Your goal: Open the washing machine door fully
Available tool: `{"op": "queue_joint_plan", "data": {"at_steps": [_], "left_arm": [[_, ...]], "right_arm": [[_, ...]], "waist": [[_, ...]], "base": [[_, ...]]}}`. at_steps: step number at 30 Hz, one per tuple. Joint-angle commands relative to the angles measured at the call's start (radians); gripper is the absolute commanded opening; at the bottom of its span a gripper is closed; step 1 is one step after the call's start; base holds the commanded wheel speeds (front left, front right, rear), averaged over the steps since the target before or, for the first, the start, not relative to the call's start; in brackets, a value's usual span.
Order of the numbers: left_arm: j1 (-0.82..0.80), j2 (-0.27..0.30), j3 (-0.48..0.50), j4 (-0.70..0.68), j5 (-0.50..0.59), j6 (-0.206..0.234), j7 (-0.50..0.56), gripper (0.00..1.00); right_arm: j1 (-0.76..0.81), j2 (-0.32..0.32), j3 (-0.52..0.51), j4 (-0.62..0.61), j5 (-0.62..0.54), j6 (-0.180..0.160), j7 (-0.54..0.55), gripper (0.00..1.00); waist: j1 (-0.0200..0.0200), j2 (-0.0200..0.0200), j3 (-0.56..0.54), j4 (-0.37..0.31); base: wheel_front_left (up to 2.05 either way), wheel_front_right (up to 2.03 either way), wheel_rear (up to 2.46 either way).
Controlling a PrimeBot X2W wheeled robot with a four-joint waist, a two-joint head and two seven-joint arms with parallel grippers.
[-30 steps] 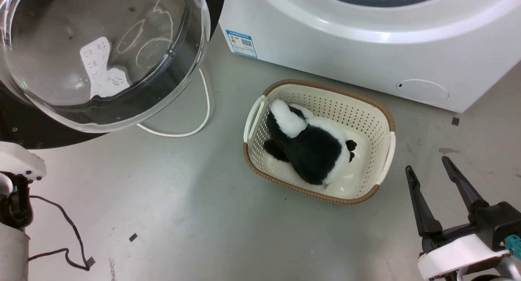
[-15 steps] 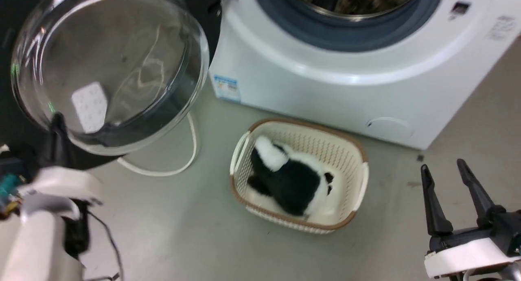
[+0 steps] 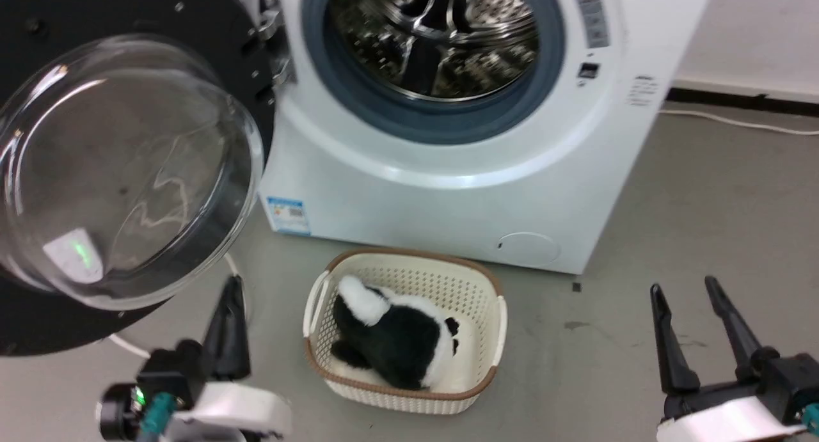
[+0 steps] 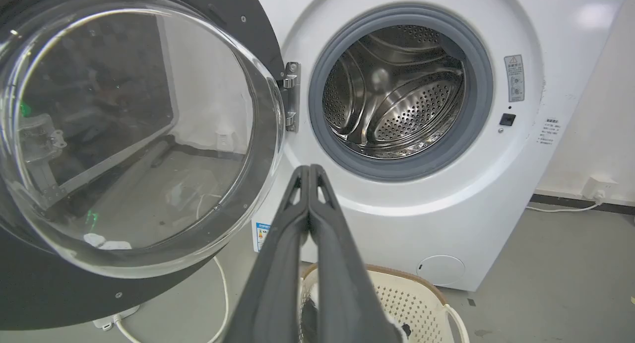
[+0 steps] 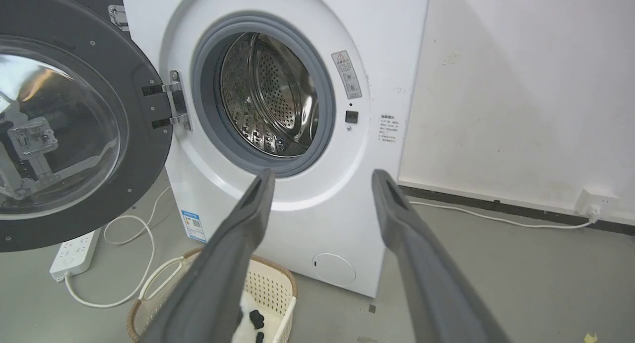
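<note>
The washing machine door [image 3: 121,167] is seen swung wide open on its hinge [image 3: 275,45], up and to the left of the left gripper [image 4: 308,171]. It is made up of a broad glossy black ring around a bulging clear glass bowl in which reflections are caught. Its inner face is turned toward the robot, and its lower rim is found just left of that gripper's fingertips, apart from them.

The left gripper's two dark fingers are pressed together along their length, with nothing held between them; they are pointed at the white front of the washing machine [image 3: 448,199], below its opening. The right gripper [image 3: 683,287] is spread wide, nothing is gripped, and it is held over bare floor [image 3: 704,192], well to the right of the door.

Beyond both grippers the steel drum [image 3: 441,39] is laid bare inside the grey rubber ring [image 3: 435,119]. Between the two grippers, nearer the left one, a cream basket [image 3: 409,255] is set on the floor just before the machine, and a black-and-white plush toy [image 3: 397,339] is laid in it. Beyond the basket a small round flap [image 3: 528,249] is set low in the machine's front. A power strip [image 5: 74,254] is seen on the floor under the door
</note>
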Motion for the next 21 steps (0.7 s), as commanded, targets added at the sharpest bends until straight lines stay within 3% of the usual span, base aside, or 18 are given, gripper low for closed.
{"op": "queue_joint_plan", "data": {"at_steps": [1,6,7,8,9,21], "left_arm": [[0.019,-0.007,-0.006,-0.005,0.003,0.0,-0.004,0.0],[0.074,-0.021,-0.045,-0.006,0.025,0.007,-0.004,0.0],[0.084,-0.023,-0.053,-0.006,0.029,0.008,-0.004,0.21],[0.093,-0.025,-0.06,-0.004,0.032,0.009,-0.003,0.85],[0.101,-0.027,-0.067,-0.002,0.032,0.008,0.0,1.0],[0.113,-0.027,-0.097,0.04,0.046,0.015,0.002,1.0]], "right_arm": [[0.016,0.006,0.001,0.003,0.005,0.001,-0.006,1.0],[0.047,0.006,0.01,0.023,0.031,0.001,-0.015,1.0],[0.053,0.007,0.009,0.026,0.035,0.001,-0.017,1.0],[0.057,0.007,0.011,0.029,0.038,0.001,-0.019,1.0],[0.061,0.007,0.012,0.032,0.041,0.001,-0.021,1.0],[0.073,0.007,0.018,0.059,0.061,0.001,-0.036,1.0]], "waist": [[0.0002,0.0,-0.028,-0.032],[0.0002,0.0,-0.051,-0.068],[0.0002,0.0,-0.053,-0.074],[0.0002,0.0,-0.054,-0.08],[0.0002,0.0,-0.055,-0.085],[0.0002,0.0,-0.053,-0.115]], "base": [[0.0,0.0,0.0],[0.0,0.0,0.0],[0.0,0.0,0.0],[0.0,0.0,0.0],[0.0,0.0,0.0],[0.0,0.0,0.0]]}}
